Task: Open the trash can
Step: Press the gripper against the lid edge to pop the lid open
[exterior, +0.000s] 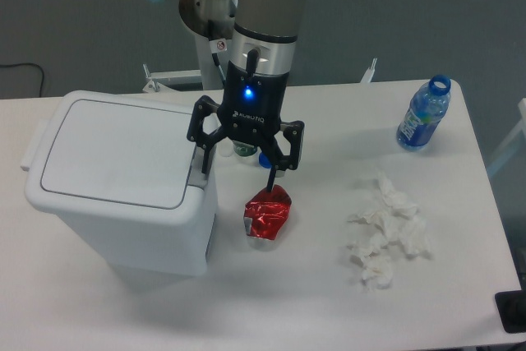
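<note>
The trash can (119,182) is a large white boxy bin at the left of the table, its lid down. A grey push-button tab (200,168) sits on its right edge. My gripper (236,177) hangs open just right of the bin. Its left fingertip (204,166) is at the tab, and I cannot tell whether it touches. The right fingertip (269,187) is high above the table, in line with a crushed red can in the picture. Nothing is held between the fingers.
A crushed red can (265,213) lies right of the bin. A blue bottle cap and a small green-labelled jar (242,149) sit behind the gripper. Crumpled white tissues (386,232) lie at the right, a blue water bottle (422,114) at the far right.
</note>
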